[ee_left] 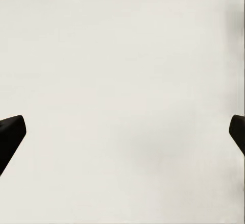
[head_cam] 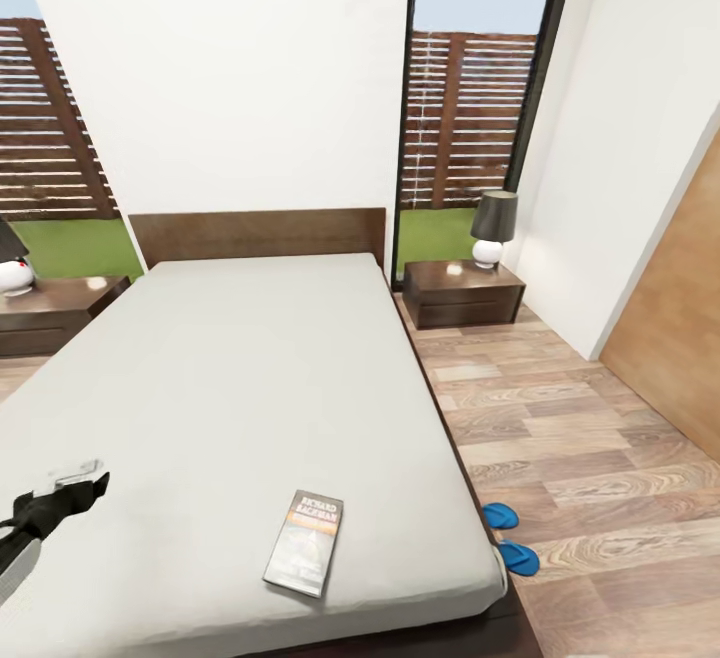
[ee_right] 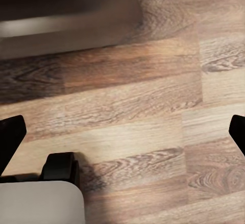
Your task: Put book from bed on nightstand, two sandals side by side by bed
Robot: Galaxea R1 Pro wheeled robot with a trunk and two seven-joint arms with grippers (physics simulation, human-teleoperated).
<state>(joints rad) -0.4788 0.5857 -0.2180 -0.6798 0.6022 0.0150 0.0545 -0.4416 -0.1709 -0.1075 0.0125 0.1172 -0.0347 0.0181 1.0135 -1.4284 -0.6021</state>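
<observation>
Book (head_cam: 305, 542) flat on bed (head_cam: 230, 378) near foot edge, long axis toward headboard. Left gripper (head_cam: 78, 479) nearer, open, empty, over mattress beside book. Right gripper (ee_right: 122, 132) open over floor (ee_right: 153, 106).

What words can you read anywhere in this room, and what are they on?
"RICHARD BACHMAN": white letters at the top of the cover of the book, which lies on the bed.
Smaller print lower on the cover: too blurred to read.
Nothing else shows any writing.
</observation>
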